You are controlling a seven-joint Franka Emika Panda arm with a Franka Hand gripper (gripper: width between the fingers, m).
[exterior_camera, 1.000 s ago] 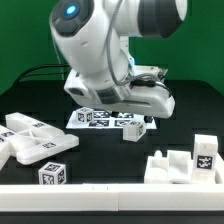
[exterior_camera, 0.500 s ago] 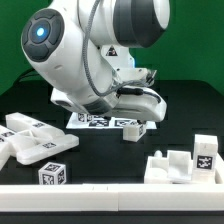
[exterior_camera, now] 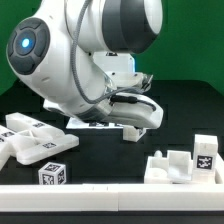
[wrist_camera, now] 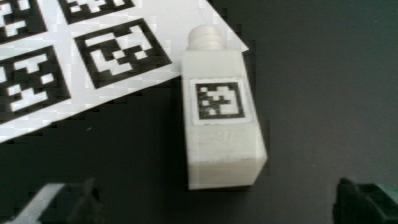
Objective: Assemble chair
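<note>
A short white chair post (wrist_camera: 222, 110) with one square tag lies flat on the black table beside the marker board (wrist_camera: 71, 60). My gripper (wrist_camera: 214, 205) hovers right above the post's blunt end, open. Its two dark fingers (wrist_camera: 64, 203) stand wide apart, one on each side, with nothing between them but that end of the post. In the exterior view the gripper (exterior_camera: 131, 120) is low over the same post (exterior_camera: 133, 131) near the table's middle. More white chair pieces (exterior_camera: 30, 142) lie at the exterior view's left, with a tagged cube (exterior_camera: 57, 173) in front of them.
A blocky white chair piece with a tag (exterior_camera: 186, 162) stands at the exterior view's right front. A white ledge (exterior_camera: 110, 194) runs along the front edge. The arm's bulk hides most of the marker board (exterior_camera: 84, 122).
The arm's upper body has swung toward the exterior view's left and leaned lower over the table. The hand stays over the post, jaws still wide.
</note>
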